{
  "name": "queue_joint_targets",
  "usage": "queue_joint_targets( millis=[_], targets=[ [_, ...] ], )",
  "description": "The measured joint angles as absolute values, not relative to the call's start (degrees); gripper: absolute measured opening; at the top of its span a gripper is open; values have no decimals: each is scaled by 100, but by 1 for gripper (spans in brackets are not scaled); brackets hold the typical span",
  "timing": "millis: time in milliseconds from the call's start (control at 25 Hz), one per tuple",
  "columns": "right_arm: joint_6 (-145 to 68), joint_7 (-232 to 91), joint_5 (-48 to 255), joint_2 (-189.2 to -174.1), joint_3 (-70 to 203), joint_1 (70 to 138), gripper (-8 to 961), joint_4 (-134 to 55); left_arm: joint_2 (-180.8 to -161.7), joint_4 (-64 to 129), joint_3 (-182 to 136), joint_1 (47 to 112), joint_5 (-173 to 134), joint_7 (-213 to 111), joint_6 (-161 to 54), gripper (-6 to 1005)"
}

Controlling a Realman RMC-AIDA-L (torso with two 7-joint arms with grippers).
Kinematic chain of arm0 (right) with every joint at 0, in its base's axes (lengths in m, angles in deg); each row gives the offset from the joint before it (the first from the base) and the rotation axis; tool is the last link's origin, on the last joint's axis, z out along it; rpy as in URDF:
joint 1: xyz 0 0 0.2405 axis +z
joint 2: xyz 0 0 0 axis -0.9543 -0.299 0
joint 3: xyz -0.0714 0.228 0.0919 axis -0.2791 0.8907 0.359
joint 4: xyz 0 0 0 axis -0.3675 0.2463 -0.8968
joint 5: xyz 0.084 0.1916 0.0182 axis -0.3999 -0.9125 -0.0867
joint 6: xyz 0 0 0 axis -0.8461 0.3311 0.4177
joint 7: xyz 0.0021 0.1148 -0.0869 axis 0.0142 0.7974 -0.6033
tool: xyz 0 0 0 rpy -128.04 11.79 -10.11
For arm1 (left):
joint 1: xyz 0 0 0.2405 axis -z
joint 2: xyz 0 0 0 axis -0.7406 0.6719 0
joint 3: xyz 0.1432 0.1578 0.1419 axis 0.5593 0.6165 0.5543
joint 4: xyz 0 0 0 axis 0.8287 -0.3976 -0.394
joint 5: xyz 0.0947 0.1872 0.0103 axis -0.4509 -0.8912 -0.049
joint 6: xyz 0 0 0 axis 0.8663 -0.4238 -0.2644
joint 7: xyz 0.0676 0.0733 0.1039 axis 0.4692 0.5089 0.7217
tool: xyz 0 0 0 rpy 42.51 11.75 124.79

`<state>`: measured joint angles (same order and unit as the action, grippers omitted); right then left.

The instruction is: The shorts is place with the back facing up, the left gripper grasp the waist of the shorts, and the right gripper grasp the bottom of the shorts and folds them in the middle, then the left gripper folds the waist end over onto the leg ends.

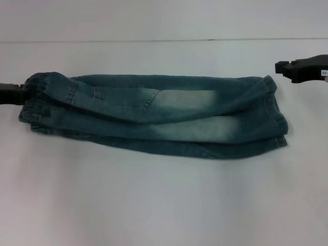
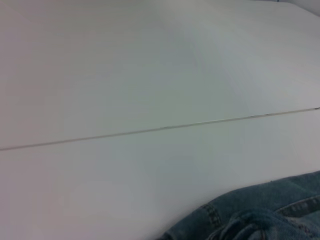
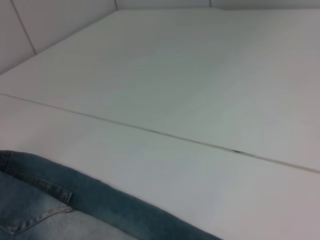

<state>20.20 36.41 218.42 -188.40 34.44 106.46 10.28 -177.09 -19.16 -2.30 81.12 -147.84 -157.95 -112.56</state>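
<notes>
- Head view is looking forward and down from above at the white table (image 1: 164,205), taking in the whole folded shorts (image 1: 154,115) stretched across the middle, both arms poking in at the shorts' two ends.
- Left wrist view is sitting low and close over the table (image 2: 125,65), facing across the table seam (image 2: 150,130), catching only a corner of the shorts (image 2: 260,210).
- Right wrist view is likewise skimming low, showing the shorts (image 3: 45,200) edge with a pocket corner, the seam (image 3: 150,131) beyond.
- All three are sharing the shorts and seam.
</notes>
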Motion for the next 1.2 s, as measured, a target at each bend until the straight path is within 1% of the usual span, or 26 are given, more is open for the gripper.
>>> queue_joint_targets(
  millis=[400, 800, 1040, 1160, 1200],
  targets=[
    [1958, 3646, 21840, -18813, 3467, 10591, 41, 1053, -17736, -1782, 45, 8166, -14819, -15850, -10856, 81],
    [1939, 3639, 21815, -18826, 3507, 10438, 43, 1058, -17657, -1815, 337, 8170, -14905, -16274, -10575, 81],
    [2012, 3564, 21682, -18832, 3531, 10363, 44, 1079, -17648, -2308, 305, 8007, -14742, -16226, -10986, 183],
    [2328, 3275, 21383, -18830, 3533, 10256, 44, 1174, -17608, -2613, 277, 7835, -14419, -16118, -11322, 234],
    [2532, 3121, 21245, -18821, 3534, 10202, 44, 1213, -17590, -2669, 262, 7788, -14312, -16059, -11421, 277]
  ],
)
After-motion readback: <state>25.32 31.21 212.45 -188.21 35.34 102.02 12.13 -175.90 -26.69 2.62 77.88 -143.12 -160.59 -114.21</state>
